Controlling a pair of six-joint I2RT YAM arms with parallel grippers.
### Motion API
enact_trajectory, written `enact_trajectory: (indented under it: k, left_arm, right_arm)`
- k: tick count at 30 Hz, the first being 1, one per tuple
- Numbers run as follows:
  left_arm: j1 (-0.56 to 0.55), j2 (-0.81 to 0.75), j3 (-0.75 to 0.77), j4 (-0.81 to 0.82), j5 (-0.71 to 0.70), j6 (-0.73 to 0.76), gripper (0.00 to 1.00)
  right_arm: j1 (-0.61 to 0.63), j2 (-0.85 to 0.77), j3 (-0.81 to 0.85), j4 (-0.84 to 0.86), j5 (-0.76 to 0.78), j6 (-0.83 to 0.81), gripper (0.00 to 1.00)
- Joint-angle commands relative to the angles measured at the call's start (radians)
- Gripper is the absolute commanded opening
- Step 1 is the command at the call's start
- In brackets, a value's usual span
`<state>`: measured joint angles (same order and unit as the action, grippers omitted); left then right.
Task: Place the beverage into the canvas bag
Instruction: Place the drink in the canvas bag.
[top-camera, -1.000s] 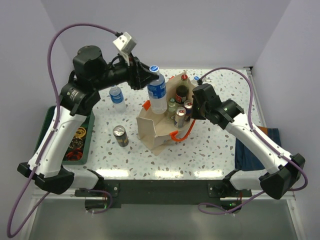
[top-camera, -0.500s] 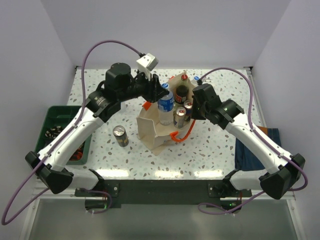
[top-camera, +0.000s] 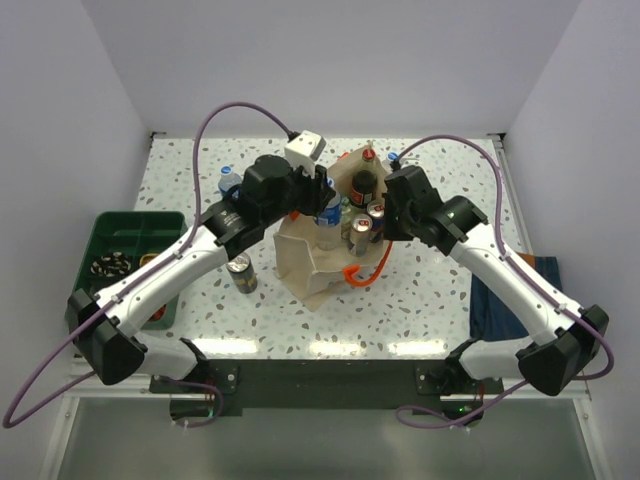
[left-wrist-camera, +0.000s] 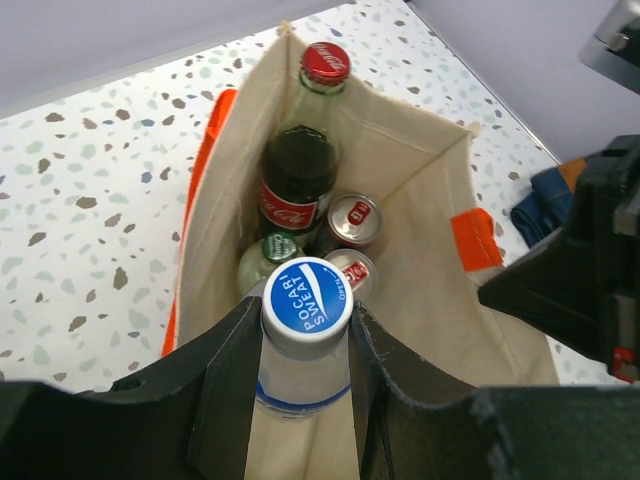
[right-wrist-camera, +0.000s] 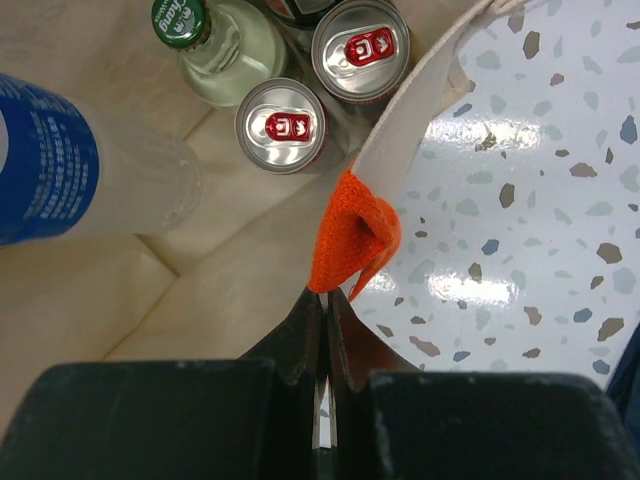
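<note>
The beverage, a clear bottle with a blue Pocari Sweat cap (left-wrist-camera: 307, 300), hangs upright inside the mouth of the beige canvas bag (left-wrist-camera: 420, 200). My left gripper (left-wrist-camera: 305, 340) is shut on its neck. From above, the bottle (top-camera: 328, 215) hangs partly in the bag (top-camera: 305, 265) under the left gripper (top-camera: 322, 195). My right gripper (right-wrist-camera: 325, 300) is shut on the bag's rim at the orange side tab (right-wrist-camera: 355, 235), holding that wall outward. In the right wrist view the bottle (right-wrist-camera: 60, 170) shows at the left.
Inside the bag stand a cola bottle (left-wrist-camera: 300, 170), two cans (left-wrist-camera: 352, 218) and a green-capped bottle (left-wrist-camera: 275, 250). On the table are a loose can (top-camera: 240, 272), a small water bottle (top-camera: 228, 182), a green tray (top-camera: 130, 235) and a blue cloth (top-camera: 500, 300).
My left arm has swung right with the bottle and lowered it from above the bag's left rim into the bag. The right arm has stayed still on the rim.
</note>
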<state>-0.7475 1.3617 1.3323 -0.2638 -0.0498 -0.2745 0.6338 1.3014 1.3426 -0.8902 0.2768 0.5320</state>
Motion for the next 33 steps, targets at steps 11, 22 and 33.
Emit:
enact_trajectory:
  k: [11,22,33]
  left_arm:
    - [-0.019,0.016,-0.077,0.377,-0.199,-0.031,0.00]
    - [-0.049,0.036,-0.195,0.500,-0.274,-0.006,0.00]
    - [-0.062,0.086,-0.240,0.578,-0.358,-0.025,0.00]
  right_arm:
    - [0.000,0.033,0.058,-0.090,-0.019,-0.044,0.00]
    - [-0.002,0.048,0.082,-0.096,-0.013,-0.053,0.00]
    - [-0.002,0.064,0.092,-0.096,-0.013,-0.058,0.00]
